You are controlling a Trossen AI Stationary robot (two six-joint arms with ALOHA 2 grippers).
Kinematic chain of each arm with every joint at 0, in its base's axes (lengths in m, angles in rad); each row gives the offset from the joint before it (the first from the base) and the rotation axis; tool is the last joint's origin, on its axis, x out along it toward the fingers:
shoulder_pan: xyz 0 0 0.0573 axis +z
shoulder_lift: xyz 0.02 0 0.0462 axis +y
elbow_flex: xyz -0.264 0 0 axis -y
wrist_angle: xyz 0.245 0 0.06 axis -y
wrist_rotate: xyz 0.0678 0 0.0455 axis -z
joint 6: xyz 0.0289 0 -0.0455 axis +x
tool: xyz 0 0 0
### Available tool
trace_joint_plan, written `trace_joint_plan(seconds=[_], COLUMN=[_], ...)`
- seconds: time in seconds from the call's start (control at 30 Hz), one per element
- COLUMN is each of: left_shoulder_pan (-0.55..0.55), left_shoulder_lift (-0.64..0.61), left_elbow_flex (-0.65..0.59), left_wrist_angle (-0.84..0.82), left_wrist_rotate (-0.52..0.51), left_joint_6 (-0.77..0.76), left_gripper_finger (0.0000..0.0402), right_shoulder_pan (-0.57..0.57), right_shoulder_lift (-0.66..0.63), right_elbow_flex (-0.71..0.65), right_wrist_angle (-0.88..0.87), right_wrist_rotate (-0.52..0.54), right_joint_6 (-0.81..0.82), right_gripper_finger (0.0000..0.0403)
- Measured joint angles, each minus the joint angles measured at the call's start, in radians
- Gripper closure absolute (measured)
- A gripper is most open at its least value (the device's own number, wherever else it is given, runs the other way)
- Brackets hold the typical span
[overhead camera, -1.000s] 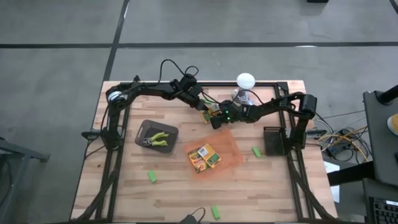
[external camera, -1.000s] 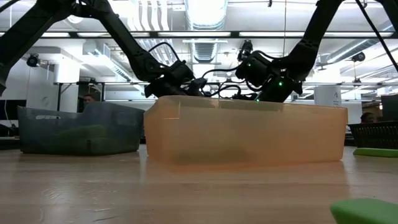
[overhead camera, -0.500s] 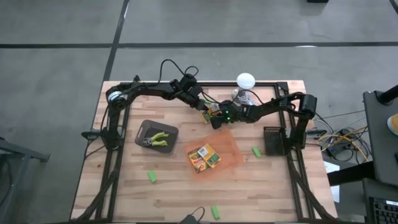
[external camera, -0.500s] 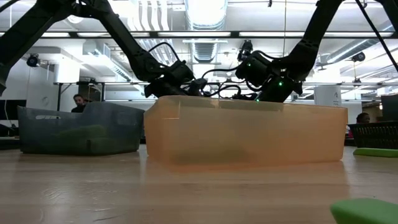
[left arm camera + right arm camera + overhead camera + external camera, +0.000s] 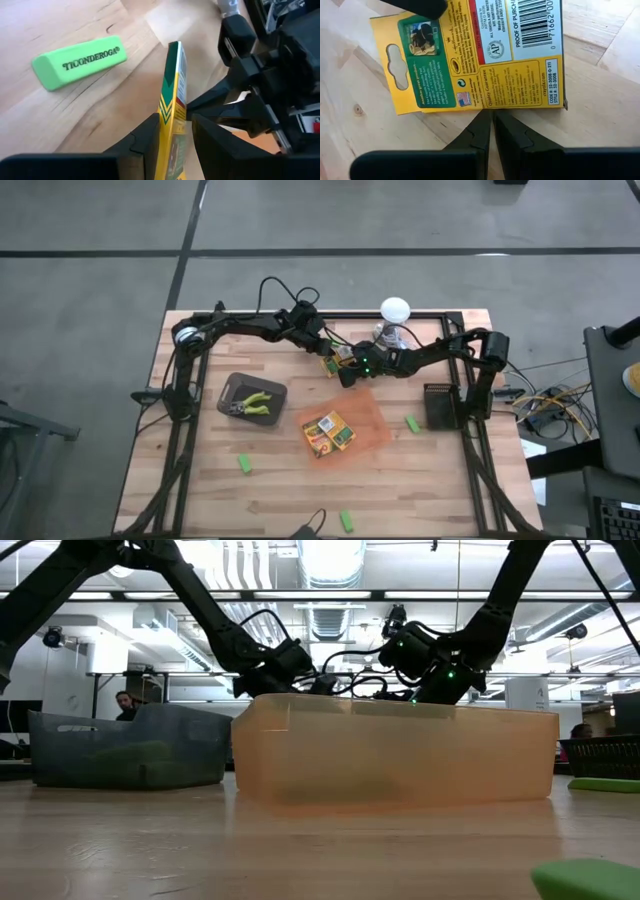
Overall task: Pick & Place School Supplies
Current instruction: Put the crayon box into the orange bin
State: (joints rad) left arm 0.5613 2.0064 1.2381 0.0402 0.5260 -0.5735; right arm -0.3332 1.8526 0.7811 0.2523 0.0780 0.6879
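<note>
The wooden surface (image 5: 200, 480) carries an orange tray (image 5: 352, 415), a grey bin (image 5: 232, 387), a lamp (image 5: 394, 310) and four green erasers (image 5: 244, 464).

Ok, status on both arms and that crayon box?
Left gripper shut on crayon box, held edge-up beyond the orange tray. Right gripper shut, empty, facing the box. Green eraser beside it.

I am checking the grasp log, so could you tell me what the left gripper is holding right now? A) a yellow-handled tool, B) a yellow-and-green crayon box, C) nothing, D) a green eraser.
B: in the left wrist view the left gripper has its fingers clamped on the broad faces of the yellow-and-green crayon box, while the green eraser lies apart on the table.
</note>
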Motion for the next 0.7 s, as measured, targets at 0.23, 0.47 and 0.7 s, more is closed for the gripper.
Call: trace_joint_plan(seconds=[0.23,0.47,0.7], left_shoulder_pan=[-0.002,-0.005,-0.005], left_shoulder_lift=[0.000,0.000,0.000], left_elbow_flex=[0.000,0.000,0.000], left_wrist_angle=[-0.007,-0.027,-0.026], left_wrist_rotate=[0.076,0.091,0.089], left_joint_6=[-0.002,-0.001,-0.059], left_gripper_finger=[0.0282,0.0282,0.0282], right_shoulder_pan=[0.000,0.000,0.000], right_shoulder_lift=[0.000,0.000,0.000], right_elbow_flex=[0.000,0.000,0.000], right_wrist_angle=[-0.001,-0.002,-0.004], right_wrist_rotate=[0.000,0.000,0.000], right_joint_6=[-0.008,-0.009,-0.008], right_gripper_finger=[0.0376,0.0376,0.0376])
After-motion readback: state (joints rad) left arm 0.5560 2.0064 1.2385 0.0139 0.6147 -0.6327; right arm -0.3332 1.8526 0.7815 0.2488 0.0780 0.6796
